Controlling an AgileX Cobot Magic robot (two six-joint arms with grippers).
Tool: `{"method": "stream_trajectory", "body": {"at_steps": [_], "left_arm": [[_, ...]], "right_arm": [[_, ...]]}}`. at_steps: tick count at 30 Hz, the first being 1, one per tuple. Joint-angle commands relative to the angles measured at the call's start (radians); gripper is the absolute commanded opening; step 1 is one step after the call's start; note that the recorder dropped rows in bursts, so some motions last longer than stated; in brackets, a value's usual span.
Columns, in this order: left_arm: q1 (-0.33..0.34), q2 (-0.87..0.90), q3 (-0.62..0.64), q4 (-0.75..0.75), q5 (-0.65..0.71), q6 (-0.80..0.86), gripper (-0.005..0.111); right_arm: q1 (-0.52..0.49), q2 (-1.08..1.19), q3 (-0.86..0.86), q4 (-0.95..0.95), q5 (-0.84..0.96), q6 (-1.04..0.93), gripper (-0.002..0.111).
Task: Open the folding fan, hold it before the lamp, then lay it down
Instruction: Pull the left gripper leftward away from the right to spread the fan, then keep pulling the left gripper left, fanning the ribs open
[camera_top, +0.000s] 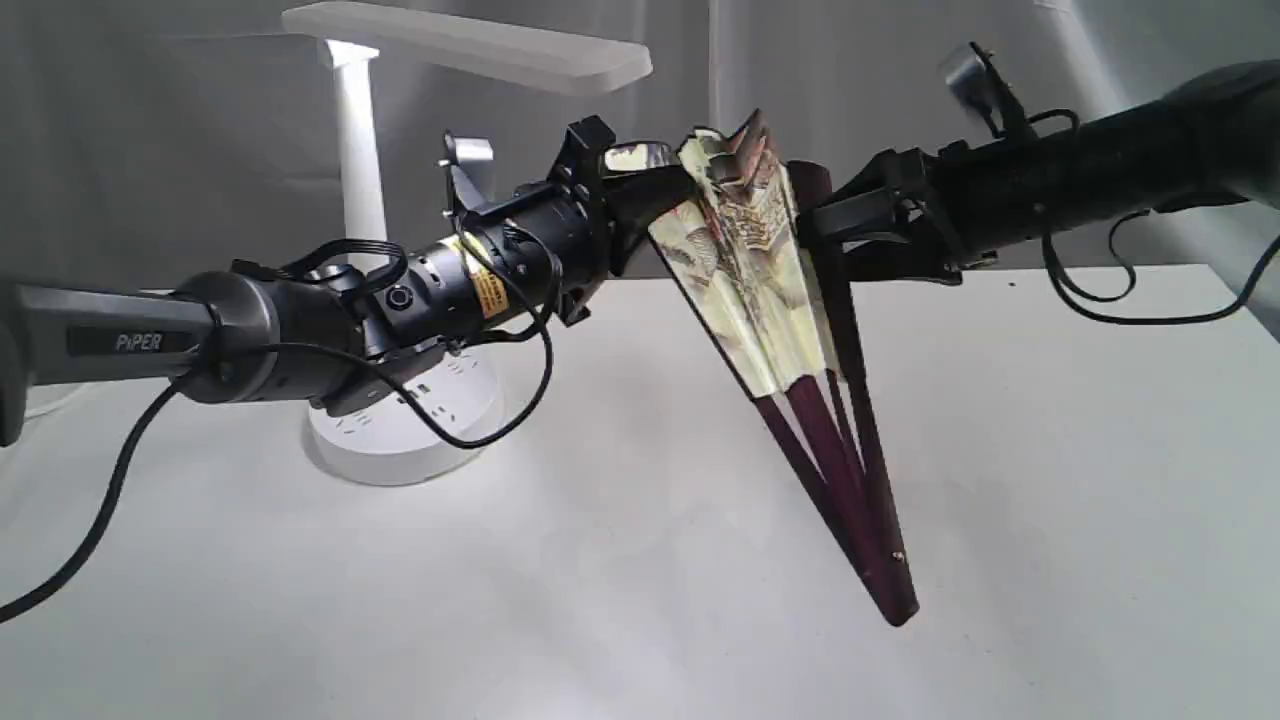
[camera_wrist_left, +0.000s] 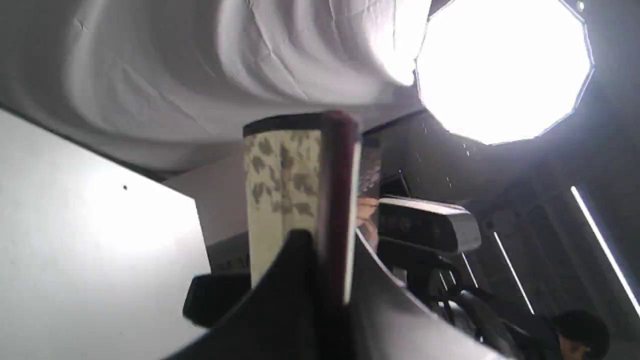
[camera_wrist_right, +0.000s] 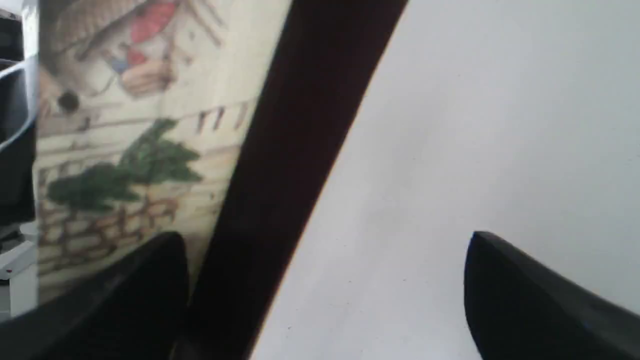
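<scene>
The lamp (camera_top: 357, 150) — base half behind the left arm (camera_top: 280, 322)

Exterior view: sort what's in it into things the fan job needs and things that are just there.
Needed for the job:
- folding fan, partly open
- lamp, behind the left arm
- left gripper, shut on one fan guard
- right gripper, open beside the other guard

Just there:
- table
- grey curtain
- black arm cables
</scene>
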Motion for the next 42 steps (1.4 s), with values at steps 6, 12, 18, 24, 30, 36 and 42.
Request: {"method": "stream_trajectory", "body": {"at_steps": [6, 12, 18, 24, 30, 36, 42], "left_arm": [[0.003, -0.016, -0.001, -0.134, -0.016, 0.082, 0.000], [0.003, -0.016, -0.001, -0.145, -0.040, 0.138, 0.000], [0.003, -0.016, -0.001, -0.189, -0.040, 0.159, 0.000], [0.003, -0.016, -0.001, -0.197, -0.034, 0.161, 0.000], [0.003, -0.016, -0.001, -0.195, -0.034, 0.161, 0.000], [0.007, -0.016, -0.001, -0.131, -0.036, 0.161, 0.000], [0.009, -0.016, -0.001, -0.120, -0.038, 0.161, 0.000]], "right_arm": [[0.091, -0.003, 0.002, -0.055, 0.003, -0.003, 0.070], [0.096, -0.003, 0.002, -0.062, 0.003, -0.003, 0.051], [0.094, -0.003, 0.002, -0.036, 0.003, 0.026, 0.022], [0.094, -0.003, 0.002, -0.020, 0.003, 0.034, 0.001], [0.094, -0.003, 0.002, -0.009, 0.003, -0.025, 0.000], [0.094, -0.003, 0.002, 0.024, 0.003, -0.052, 0.000], [0.068, -0.003, 0.002, 0.022, 0.003, -0.046, 0.000]]}}
